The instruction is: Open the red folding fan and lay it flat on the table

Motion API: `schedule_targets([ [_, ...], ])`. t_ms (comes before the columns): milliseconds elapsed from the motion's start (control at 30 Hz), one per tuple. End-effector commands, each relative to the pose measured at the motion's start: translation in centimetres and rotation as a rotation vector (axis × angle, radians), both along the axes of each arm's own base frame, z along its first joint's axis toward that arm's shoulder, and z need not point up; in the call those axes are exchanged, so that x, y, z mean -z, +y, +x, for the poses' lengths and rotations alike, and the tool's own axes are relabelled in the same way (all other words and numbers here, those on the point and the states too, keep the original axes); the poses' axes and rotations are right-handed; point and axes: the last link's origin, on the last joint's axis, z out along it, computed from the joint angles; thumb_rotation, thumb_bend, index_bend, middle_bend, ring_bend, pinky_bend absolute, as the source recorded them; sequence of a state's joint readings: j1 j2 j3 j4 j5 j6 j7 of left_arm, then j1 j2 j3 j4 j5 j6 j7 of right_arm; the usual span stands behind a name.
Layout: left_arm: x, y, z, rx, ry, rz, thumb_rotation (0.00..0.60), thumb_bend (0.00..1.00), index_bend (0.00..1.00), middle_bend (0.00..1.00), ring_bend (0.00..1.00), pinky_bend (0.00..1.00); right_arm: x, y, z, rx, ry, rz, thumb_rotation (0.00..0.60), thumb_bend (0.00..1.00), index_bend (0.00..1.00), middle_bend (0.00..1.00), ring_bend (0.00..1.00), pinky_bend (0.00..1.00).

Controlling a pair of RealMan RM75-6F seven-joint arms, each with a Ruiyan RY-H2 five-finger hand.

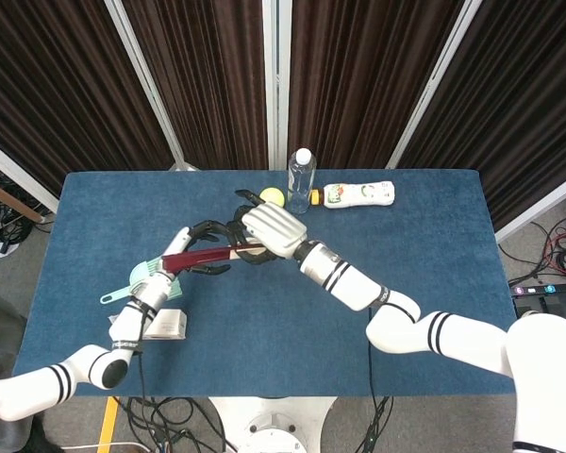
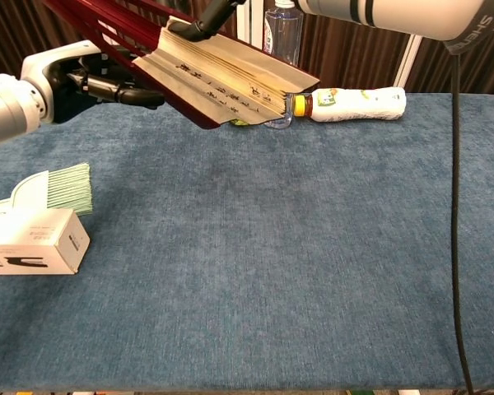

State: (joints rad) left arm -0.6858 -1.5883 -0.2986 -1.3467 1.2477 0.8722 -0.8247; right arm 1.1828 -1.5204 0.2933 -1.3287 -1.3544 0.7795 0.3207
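Observation:
The red folding fan (image 1: 200, 257) (image 2: 218, 72) is held in the air over the table's left half, folded or only slightly spread, its pale paper leaf showing in the chest view. My right hand (image 1: 269, 232) grips its paper end; in the chest view this hand (image 2: 204, 18) is cut off by the top edge. My left hand (image 1: 200, 251) (image 2: 74, 80) is at the fan's red far end, with fingers (image 2: 130, 93) stretched out below and behind the ribs. I see no grip by the left hand.
On the blue table (image 1: 434, 283) (image 2: 313, 263) a water bottle (image 1: 301, 173) (image 2: 285, 33) stands at the back. A white bottle (image 1: 358, 194) (image 2: 361, 103) lies beside it, near a yellow ball (image 1: 271, 197). A green brush (image 1: 143, 276) (image 2: 56, 188) and white box (image 1: 166, 325) (image 2: 31, 239) lie at left.

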Motion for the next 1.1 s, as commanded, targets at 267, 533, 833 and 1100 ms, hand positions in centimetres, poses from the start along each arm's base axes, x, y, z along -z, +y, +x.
schedule_targets([
  [267,1.2,-0.2,0.4,-0.046,-0.048,0.085,0.6,0.3,0.62,0.64,0.54,0.47,0.6,-0.1,0.6,-0.003,-0.007,-0.029,0.6,0.76,0.74,0.64,0.3,0.05],
  [533,0.3,-0.3,-1.6,-0.029,0.122,0.131,0.6,0.37,0.71,0.73,0.63,0.57,-0.4,0.3,-0.5,-0.032,-0.011,-0.067,0.6,0.77,0.74,0.64,0.3,0.05],
  [833,-3.5,-0.2,-3.8,0.034,0.53,0.306,0.6,0.37,0.7,0.71,0.63,0.57,-3.2,2.7,-4.2,-0.212,0.095,-0.331,0.6,0.81,0.73,0.64,0.3,0.04],
  [1100,-4.5,-1.0,-4.0,0.055,0.784,0.465,0.6,0.37,0.68,0.7,0.62,0.55,-4.3,5.7,-8.0,-0.3,0.274,-0.554,0.6,0.82,0.72,0.64,0.3,0.01],
])
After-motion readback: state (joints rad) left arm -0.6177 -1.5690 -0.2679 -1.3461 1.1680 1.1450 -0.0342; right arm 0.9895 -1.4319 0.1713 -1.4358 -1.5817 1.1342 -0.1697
